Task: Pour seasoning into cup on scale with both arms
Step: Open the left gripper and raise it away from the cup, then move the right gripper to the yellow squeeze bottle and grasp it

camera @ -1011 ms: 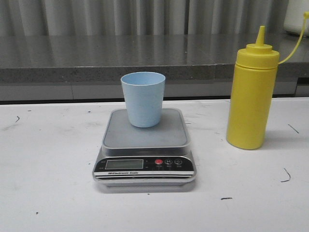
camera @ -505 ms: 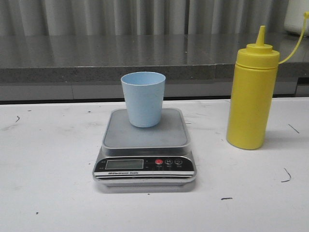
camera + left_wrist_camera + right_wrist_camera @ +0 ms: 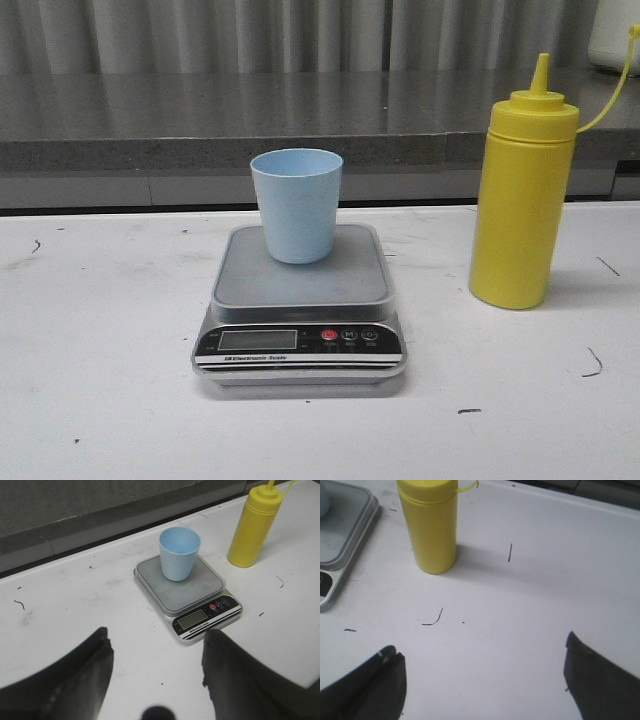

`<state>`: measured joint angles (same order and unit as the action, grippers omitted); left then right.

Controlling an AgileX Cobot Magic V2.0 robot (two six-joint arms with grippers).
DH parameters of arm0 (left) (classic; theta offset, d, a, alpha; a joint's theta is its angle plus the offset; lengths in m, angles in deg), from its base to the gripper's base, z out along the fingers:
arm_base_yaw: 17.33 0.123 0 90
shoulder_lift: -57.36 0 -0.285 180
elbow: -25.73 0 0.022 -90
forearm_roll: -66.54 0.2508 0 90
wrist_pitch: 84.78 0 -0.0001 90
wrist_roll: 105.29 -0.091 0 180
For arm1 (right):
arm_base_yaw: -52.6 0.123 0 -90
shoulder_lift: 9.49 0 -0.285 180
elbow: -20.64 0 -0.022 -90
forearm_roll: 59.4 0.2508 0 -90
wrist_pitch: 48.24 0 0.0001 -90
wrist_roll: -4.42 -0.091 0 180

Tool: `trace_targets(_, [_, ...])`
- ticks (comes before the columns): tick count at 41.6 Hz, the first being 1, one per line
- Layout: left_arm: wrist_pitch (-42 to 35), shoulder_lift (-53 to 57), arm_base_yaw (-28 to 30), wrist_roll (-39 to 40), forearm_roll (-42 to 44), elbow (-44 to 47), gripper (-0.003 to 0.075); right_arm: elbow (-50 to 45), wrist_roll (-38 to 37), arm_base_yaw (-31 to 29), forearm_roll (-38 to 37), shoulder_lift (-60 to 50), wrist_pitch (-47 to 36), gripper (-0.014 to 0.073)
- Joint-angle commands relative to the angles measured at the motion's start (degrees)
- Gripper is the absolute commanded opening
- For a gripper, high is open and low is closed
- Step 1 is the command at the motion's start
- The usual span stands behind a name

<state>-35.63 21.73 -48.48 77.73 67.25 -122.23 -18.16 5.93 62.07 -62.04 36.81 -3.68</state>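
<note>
The pale blue cup [image 3: 296, 205] stands upright on the grey platform of the scale [image 3: 300, 300] at the table's middle. It also shows as the cup [image 3: 179, 553] on the scale [image 3: 187, 592] in the left wrist view. The yellow seasoning bottle [image 3: 523, 195] stands upright to the right of the scale, nozzle up, and appears as the bottle [image 3: 252, 525] and the bottle [image 3: 429, 522] in the wrist views. My left gripper [image 3: 156, 640] hangs open above bare table, short of the scale's front. My right gripper [image 3: 482, 652] is open over the table, well back from the bottle. Neither arm shows in the front view.
A grey stone ledge [image 3: 250, 125] runs along the back of the white table [image 3: 100, 350]. Small dark marks [image 3: 432, 620] dot the tabletop. The scale's corner [image 3: 342, 540] lies beside the bottle in the right wrist view.
</note>
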Motion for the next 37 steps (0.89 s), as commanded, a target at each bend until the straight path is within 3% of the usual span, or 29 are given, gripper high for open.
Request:
trace_targets(1, [-4.4, -0.3, -0.3, 0.6, -0.1, -1.5, 0.0386, 2.0, 0.6, 0.4, 0.3, 3.9, -6.1, 0.0654])
trace_targets(9, [-4.4, -0.3, -0.3, 0.6, -0.1, -1.5, 0.0386, -0.4, 0.6, 1.7, 8.5, 10.9, -17.3, 0.0654])
trace_targets(17, [-4.4, -0.3, -0.3, 0.6, -0.1, -1.5, 0.0386, -8.8, 0.6, 6.0, 8.8, 16.9, -39.2, 0.0654])
trace_targets(27, [-4.4, -0.3, -0.3, 0.6, -0.1, -1.5, 0.0386, -16.3, 0.6, 6.2, 8.8, 27.6, -65.7, 0.0654])
trace_targets(37, [-4.4, -0.3, -0.3, 0.6, -0.1, -1.5, 0.0386, -16.4, -3.6, 6.2, 8.6, 39.6, -79.4, 0.0654])
